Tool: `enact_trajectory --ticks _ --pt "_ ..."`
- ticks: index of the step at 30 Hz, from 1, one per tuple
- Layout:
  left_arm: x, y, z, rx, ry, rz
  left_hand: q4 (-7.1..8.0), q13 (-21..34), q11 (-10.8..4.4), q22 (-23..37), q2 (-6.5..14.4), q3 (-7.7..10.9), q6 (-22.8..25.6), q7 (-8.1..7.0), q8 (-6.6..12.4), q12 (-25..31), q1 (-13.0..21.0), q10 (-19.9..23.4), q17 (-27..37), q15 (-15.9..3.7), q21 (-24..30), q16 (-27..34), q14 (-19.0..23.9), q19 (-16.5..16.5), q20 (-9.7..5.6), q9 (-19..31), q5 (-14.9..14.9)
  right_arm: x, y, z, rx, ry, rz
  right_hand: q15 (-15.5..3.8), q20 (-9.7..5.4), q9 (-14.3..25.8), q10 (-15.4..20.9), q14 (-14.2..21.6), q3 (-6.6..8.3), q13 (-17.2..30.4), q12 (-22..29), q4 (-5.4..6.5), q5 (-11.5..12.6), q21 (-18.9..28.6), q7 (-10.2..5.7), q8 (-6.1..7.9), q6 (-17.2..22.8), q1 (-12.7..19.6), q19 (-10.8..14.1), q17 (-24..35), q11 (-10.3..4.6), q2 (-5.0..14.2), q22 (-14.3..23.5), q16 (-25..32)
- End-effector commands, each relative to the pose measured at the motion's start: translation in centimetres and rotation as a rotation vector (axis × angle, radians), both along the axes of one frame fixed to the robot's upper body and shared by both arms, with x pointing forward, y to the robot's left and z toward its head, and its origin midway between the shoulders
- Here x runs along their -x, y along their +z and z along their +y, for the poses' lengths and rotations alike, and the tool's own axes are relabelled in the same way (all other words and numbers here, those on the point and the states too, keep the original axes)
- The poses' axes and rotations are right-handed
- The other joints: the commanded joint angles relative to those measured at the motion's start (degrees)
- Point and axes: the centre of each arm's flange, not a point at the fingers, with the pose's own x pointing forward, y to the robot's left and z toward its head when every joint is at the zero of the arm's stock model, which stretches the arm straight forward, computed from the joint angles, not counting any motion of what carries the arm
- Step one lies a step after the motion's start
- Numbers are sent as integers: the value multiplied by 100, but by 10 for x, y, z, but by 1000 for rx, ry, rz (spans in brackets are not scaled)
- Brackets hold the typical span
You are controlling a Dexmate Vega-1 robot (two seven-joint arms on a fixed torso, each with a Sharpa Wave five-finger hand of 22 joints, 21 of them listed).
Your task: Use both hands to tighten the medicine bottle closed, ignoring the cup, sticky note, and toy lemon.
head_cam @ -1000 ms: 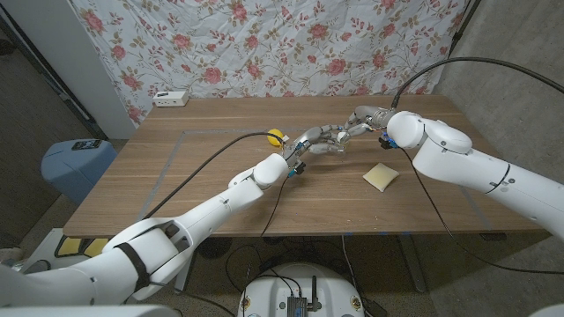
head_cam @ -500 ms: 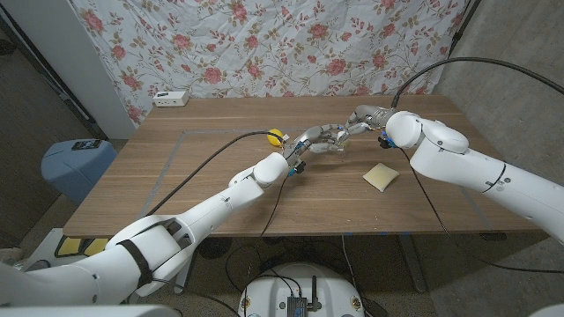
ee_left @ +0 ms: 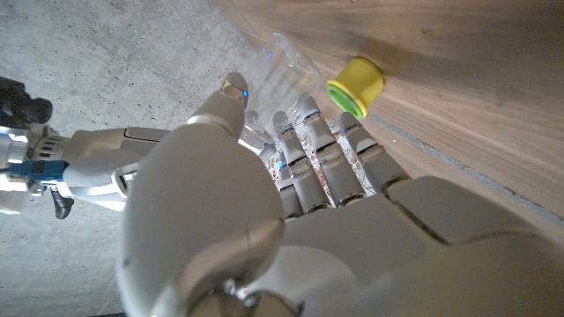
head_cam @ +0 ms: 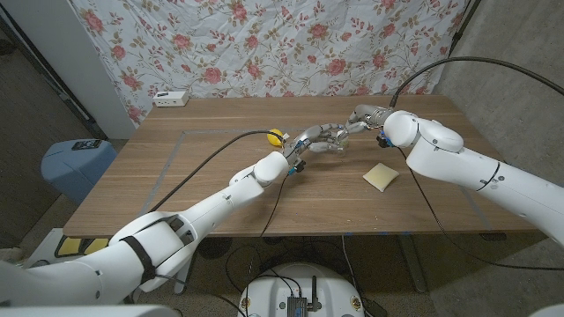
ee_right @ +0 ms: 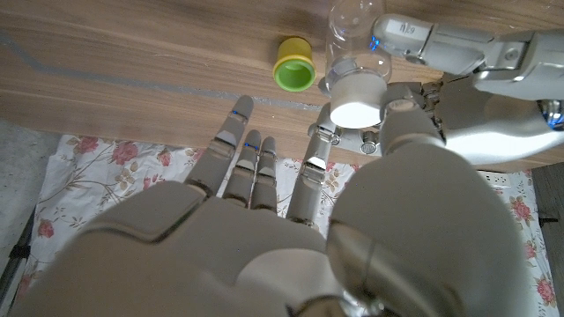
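The medicine bottle (ee_right: 356, 99) is clear with a white cap and is held up above the table's middle, between both hands. In the left wrist view its clear body (ee_left: 284, 69) shows past my fingertips. My left hand (head_cam: 315, 139) wraps its fingers around the body below the cap. My right hand (head_cam: 362, 116) reaches in from the right. In the right wrist view its thumb (ee_right: 401, 119) and a finger (ee_right: 315, 151) sit against opposite sides of the cap, with the other fingers spread. The bottle is largely hidden by both hands in the head view.
A small yellow object with a green face (head_cam: 276, 136) lies just behind the hands, also in the left wrist view (ee_left: 356, 85). A yellow sticky note pad (head_cam: 381, 176) lies on the table (head_cam: 194, 176) nearer me, to the right. A white box (head_cam: 171, 98) sits at the far left edge.
My right forearm has shifted slightly. Both hands stay at the bottle in the same place.
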Motion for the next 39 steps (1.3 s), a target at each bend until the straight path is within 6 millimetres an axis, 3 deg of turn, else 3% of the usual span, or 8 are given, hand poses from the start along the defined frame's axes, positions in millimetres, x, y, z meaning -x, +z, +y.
enact_trajectory --ticks 1,13,26,39 --pt "-2 3 0 0 3 -4 -14 7 -56 17 70 35 4 -34 -4 41 33 135 17 -426 28 40 -7 -24 6 16 44 -1 0 2 17 -27 -17 -14 4 23 76 70 -13 12 44 57 -22 44 -73 42 164 -93 63 16 -16 16 16 51" --pt "2 0 1 4 5 -6 -10 7 -65 17 71 36 -1 -38 -6 34 27 119 20 -436 27 47 4 -26 11 16 42 5 -1 6 37 -44 -47 -24 1 15 226 178 -92 8 62 88 -35 58 -32 75 341 -236 152 11 -38 -8 18 76" --pt "6 -3 2 8 5 -9 -8 8 -65 17 70 41 9 -41 -3 34 21 120 19 -426 28 46 8 -26 12 16 42 8 -2 10 47 -58 -74 10 36 -1 586 529 -190 -1 107 74 -36 111 2 177 807 -373 410 -17 -163 -4 22 162" --pt "8 -2 3 8 2 -13 -10 8 -65 17 66 47 1 -42 -7 28 19 102 18 -411 27 42 0 -31 18 16 42 9 -2 15 59 -89 -83 24 12 -15 784 633 -273 -7 109 88 -37 121 2 258 1175 -515 530 -33 -203 -19 25 157"
